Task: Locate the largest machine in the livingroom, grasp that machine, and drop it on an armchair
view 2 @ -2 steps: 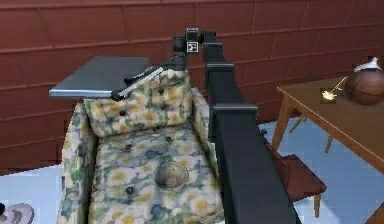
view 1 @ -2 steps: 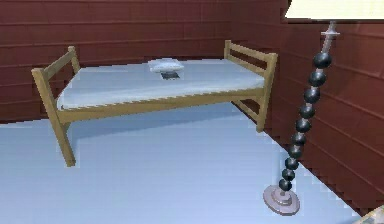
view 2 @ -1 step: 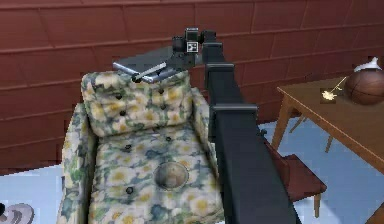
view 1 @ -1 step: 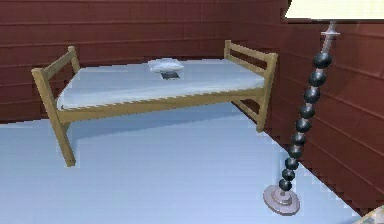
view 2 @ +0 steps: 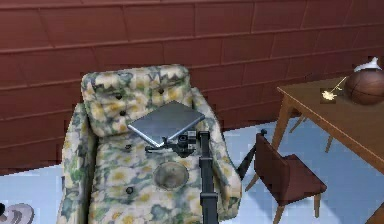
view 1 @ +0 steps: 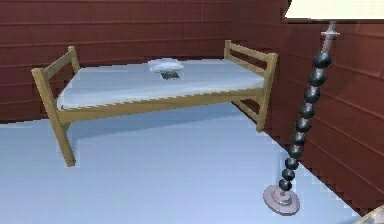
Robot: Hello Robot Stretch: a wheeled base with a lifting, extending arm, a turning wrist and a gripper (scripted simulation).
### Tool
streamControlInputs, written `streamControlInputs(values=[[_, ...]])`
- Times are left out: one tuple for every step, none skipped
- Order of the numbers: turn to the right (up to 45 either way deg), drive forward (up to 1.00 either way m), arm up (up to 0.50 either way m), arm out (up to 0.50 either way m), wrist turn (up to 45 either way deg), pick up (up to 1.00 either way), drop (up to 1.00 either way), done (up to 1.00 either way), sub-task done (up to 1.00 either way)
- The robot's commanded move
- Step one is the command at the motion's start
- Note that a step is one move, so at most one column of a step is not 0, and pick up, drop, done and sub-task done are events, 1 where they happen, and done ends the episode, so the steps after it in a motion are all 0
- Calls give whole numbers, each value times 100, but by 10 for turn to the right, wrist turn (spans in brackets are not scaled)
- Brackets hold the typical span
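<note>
Red-brown walls and pale blue floor: a bedroom corner ahead, a sitting corner on my arm's side.

Arm side view: my dark square arm [view 2: 207,185] rises over the seat of a floral-patterned upholstered armchair [view 2: 100,165]. My claw [view 2: 165,147] lies just under the near edge of a flat grey laptop [view 2: 165,123], which shows tilted against the chair's back cushion. I cannot tell whether the laptop rests on the cushion, so I cannot tell whether my claw holds anything. On that view's right stands a brown wooden table [view 2: 325,125] with a dark wooden chair [view 2: 285,175] beside it. Forward view: a wooden-framed bed with a pale blue mattress [view 1: 150,88] carries a small flat item [view 1: 166,68]. A floor lamp with a dark beaded stem [view 1: 305,110] stands near the bed's foot.
</note>
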Motion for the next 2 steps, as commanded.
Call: streamControlInputs(values=[[0, 0, -32, 0, 0, 0, 0, 0, 0], [0, 0, 0, 0, 0, 0, 100, 0, 0]])
